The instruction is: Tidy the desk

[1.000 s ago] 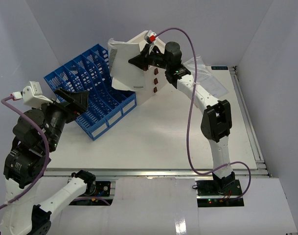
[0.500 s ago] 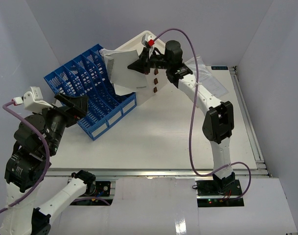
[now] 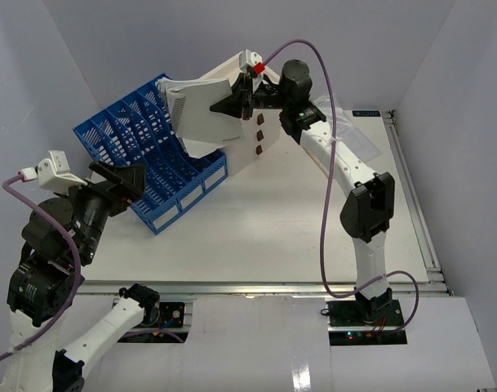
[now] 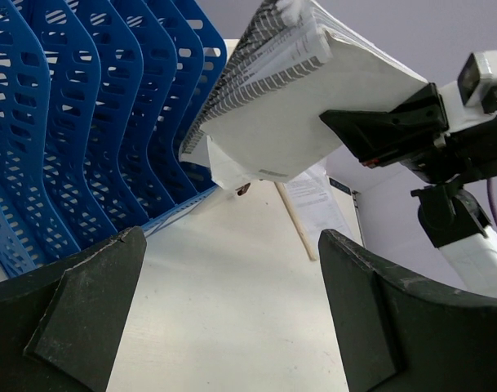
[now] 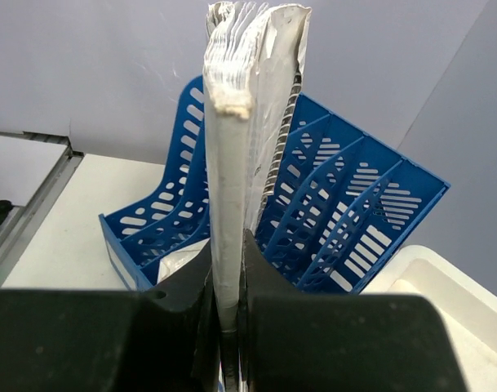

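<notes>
Our left gripper hangs released, nothing between its jaws, and it has drawn back slightly. Below and ahead of those jaws lies the desk, with the rack just to their left. Farther off, our right gripper is clenched on the stack of notebooks. Over the past second the stack has swung up and leftward, and its free end now hangs over the rack's end slots. We judge filing is close: next, lower it into a slot.
</notes>
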Controlling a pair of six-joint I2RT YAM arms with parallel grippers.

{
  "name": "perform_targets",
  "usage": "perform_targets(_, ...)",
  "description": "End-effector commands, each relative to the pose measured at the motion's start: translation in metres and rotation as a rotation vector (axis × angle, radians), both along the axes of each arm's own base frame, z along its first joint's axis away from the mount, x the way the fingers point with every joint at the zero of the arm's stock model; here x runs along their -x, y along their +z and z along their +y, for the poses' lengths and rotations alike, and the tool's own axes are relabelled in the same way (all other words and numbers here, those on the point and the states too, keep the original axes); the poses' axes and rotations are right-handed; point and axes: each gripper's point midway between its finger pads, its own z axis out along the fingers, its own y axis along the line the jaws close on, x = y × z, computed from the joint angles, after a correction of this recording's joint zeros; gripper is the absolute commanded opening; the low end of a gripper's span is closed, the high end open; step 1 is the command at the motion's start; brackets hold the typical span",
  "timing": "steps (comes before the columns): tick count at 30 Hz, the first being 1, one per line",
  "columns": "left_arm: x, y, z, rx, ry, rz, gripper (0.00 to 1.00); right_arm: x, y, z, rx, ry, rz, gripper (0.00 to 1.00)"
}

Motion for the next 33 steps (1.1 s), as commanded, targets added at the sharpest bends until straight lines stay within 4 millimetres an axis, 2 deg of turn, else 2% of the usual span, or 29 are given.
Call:
perform_targets(1, -0.004, -0.01, -0.006, -0.005, -0.019, 0.028, 0.98, -0.017, 0.014, 0.012, -0.082, -0.018, -0.071, 0.08)
perform_targets(5, -0.009, -0.017, -0.009, -0.009, -0.018, 0.044, 0.98, -0.036, 0.001, 0.022, -0.087, -0.076, -0.051, 0.08)
perform_targets(10, -0.012, -0.021, -0.009, -0.007, -0.011, 0.052, 0.98, -0.071, -0.015, 0.025, -0.079, -0.237, 0.002, 0.08)
perform_targets(14, -0.012, -0.026, -0.01, -0.004, -0.014, 0.06, 0.98, -0.087, -0.019, 0.029, -0.077, -0.377, 0.059, 0.08)
perform_targets(16, -0.012, -0.028, -0.01, -0.004, -0.017, 0.064, 0.98, -0.085, -0.018, 0.037, -0.084, -0.407, 0.071, 0.08)
perform_targets(24, -0.006, -0.032, -0.009, 0.01, -0.016, 0.074, 0.98, -0.056, -0.023, 0.083, -0.08, -0.458, 0.034, 0.08)
perform_targets(30, -0.004, -0.052, -0.012, 0.027, -0.026, 0.115, 0.98, -0.05, -0.016, 0.104, -0.155, -0.578, 0.028, 0.08)
perform_targets(33, -0.003, -0.057, -0.013, 0.038, -0.031, 0.121, 0.98, -0.054, -0.022, 0.107, -0.193, -0.598, 0.087, 0.08)
